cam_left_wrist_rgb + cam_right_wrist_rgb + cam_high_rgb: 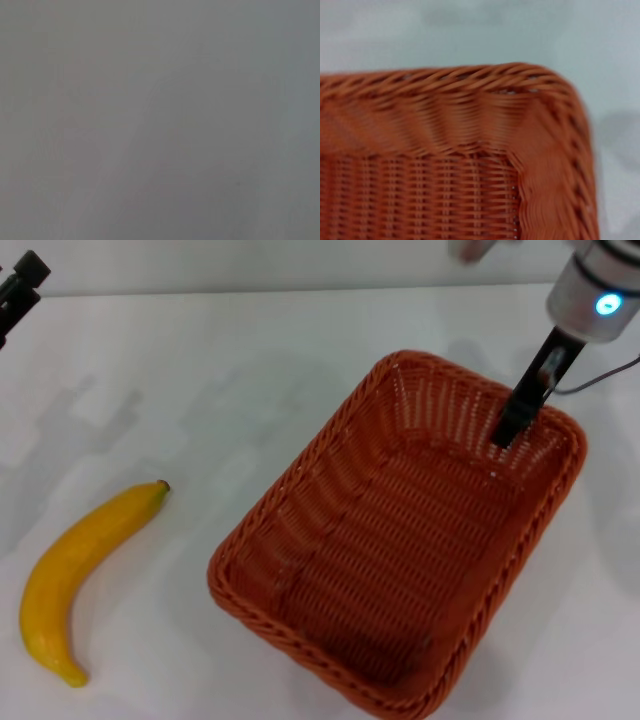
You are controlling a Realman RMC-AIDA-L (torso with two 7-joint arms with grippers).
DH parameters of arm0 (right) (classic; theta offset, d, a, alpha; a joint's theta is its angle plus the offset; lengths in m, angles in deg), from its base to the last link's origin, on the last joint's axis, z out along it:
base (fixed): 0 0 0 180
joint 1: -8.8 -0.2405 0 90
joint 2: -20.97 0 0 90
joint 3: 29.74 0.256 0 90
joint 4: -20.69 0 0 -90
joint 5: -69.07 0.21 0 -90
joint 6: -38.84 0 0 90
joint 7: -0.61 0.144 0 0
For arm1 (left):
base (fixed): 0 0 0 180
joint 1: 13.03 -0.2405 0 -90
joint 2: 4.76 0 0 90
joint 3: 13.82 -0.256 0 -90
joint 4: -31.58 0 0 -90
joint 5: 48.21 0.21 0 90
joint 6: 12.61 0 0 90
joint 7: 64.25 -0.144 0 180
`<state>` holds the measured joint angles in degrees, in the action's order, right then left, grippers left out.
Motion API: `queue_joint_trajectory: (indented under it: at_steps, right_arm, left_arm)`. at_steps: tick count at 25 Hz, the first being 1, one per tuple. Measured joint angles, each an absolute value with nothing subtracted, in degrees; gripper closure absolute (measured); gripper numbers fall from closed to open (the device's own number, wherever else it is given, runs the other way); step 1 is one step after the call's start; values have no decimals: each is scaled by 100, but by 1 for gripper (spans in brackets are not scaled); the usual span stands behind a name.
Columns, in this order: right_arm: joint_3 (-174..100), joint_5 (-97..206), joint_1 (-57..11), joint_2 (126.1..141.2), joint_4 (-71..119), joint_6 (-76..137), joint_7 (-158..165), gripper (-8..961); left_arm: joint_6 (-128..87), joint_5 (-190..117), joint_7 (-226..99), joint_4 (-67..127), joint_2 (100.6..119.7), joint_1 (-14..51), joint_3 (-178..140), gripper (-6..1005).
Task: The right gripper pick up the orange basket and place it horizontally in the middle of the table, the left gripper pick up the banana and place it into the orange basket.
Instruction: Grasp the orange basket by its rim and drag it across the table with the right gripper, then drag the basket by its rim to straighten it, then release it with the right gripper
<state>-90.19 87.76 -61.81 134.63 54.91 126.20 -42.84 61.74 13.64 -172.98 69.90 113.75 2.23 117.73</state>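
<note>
Right gripper [515, 428], black slim fingers under a blue-lit silver arm, dips inside the burnt-orange woven wicker basket's [330, 550] far corner; can't tell if it's gripping. Glossy yellow curved banana [75, 575] lies on the white table [250, 350], left gripper [18, 292] parked far-left

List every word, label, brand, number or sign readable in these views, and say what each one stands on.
None: no readable text shows in any view.
Burnt-orange woven wicker basket: bare weave, no label.
Curved glossy yellow banana: no sticker visible.
Plain white tabletop: unmarked.
Right hand, reaching down inside the basket's far end: only a glowing blue ring light on the arm above it, no lettering.
Left hand, at the table's far left edge: no markings visible.
</note>
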Motion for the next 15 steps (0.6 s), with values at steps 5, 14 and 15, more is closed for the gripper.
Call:
queue_joint_trajectory:
  at_steps: [5,14,15]
  right_arm:
    - [-8328,8759,-5799,13079,5910,13070,-3726,743]
    - [-7301,8933,-4632,12903,7318,13707,-2965,800]
    - [-7166,9009,-4512,12946,7454,13785,-2877,804]
  left_arm:
    - [6183,1368,-17298,7014,11361,227,11776,206]
    - [6219,1370,-17298,7063,11299,282,11776,206]
    - [6234,1370,-17298,7070,11292,297,11776,206]
